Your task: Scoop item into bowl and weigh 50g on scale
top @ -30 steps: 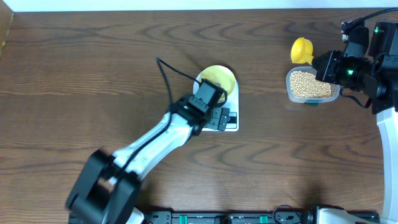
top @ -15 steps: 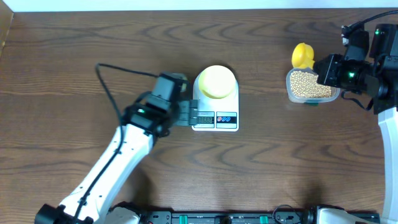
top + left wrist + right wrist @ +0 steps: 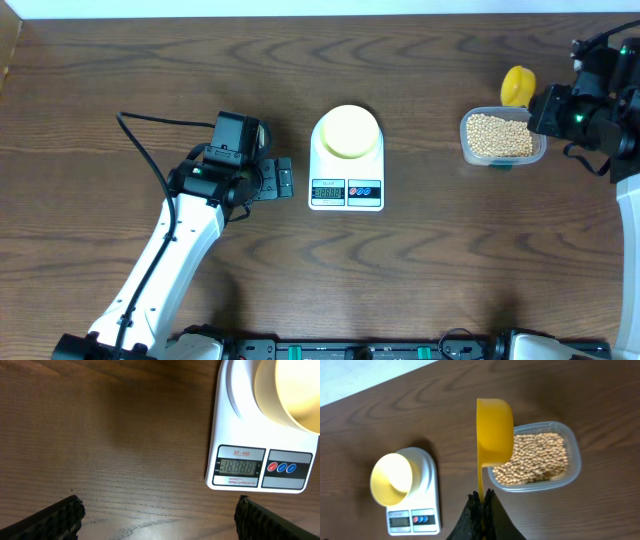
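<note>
The white scale [image 3: 346, 190] stands mid-table with the pale yellow bowl [image 3: 347, 131] on its platform. In the right wrist view the bowl [image 3: 392, 480] looks empty. The item, tan beans [image 3: 498, 135], fills a clear tub [image 3: 465, 150] at the right. My right gripper [image 3: 540, 104] is shut on the handle of a bright yellow scoop [image 3: 517, 86], held high above the tub's far edge. The right wrist view shows the scoop [image 3: 495, 425] turned on its side over the beans [image 3: 535, 457], its handle pinched in the gripper [image 3: 482, 496]. My left gripper [image 3: 287, 181] is open, left of the scale, holding nothing.
In the left wrist view the scale [image 3: 235, 420] and the bowl [image 3: 290, 390] fill the upper right, with bare brown wood between my wide-apart fingers [image 3: 60, 517]. The table's far edge runs along the top of the overhead view.
My left arm has pulled back from over the scale to its left, uncovering the bowl. My right gripper has carried the scoop a little to the right.
</note>
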Tool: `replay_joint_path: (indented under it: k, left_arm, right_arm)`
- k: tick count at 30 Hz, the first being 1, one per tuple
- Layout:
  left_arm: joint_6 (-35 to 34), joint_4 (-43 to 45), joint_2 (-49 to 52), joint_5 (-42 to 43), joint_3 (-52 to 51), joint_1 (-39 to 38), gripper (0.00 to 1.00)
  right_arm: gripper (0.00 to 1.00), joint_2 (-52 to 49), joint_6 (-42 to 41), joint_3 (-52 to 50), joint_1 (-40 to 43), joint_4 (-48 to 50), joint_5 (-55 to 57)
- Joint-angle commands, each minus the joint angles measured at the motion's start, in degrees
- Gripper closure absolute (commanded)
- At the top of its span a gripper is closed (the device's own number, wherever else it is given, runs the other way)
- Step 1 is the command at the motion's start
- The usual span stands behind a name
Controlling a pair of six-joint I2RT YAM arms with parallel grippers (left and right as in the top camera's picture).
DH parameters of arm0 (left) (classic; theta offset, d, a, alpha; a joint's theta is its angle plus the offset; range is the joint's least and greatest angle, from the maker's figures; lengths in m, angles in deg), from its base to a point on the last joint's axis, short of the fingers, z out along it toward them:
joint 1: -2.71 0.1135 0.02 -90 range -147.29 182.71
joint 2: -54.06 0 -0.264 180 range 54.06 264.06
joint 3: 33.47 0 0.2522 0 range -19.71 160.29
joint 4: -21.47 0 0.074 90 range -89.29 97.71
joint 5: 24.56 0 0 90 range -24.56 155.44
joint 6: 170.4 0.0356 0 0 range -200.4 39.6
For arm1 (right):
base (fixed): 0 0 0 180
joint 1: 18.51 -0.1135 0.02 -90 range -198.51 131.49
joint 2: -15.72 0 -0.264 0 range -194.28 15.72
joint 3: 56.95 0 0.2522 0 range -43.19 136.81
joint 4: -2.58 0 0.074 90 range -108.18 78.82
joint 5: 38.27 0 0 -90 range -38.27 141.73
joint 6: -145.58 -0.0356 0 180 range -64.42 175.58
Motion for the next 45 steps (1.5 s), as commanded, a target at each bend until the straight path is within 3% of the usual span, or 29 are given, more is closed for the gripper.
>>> replay_joint_path:
  k: [1, 14, 39, 45]
  left_arm:
    - [1.0, -0.2, -0.1, 0.5, -0.2, 0.2, 0.02]
    - [1.0, -0.2, -0.1, 0.5, -0.2, 0.2, 0.02]
    - [1.0, -0.2, -0.1, 0.5, -0.2, 0.3, 0.02]
    - [1.0, -0.2, -0.1, 0.5, -0.2, 0.3, 0.02]
  right_arm:
    - [0.99, 0.2, 1.0, -0.2, 0.4, 1.3, 2.6]
    - [0.99, 0.1, 1.9, -0.2, 0.4, 2.3, 6.9]
    - [0.99, 0.1, 1.7, -0.2, 0.4, -0.5, 3.0]
    - [0.99, -0.5, 9.4, -0.2, 0.4, -0.3, 3.9]
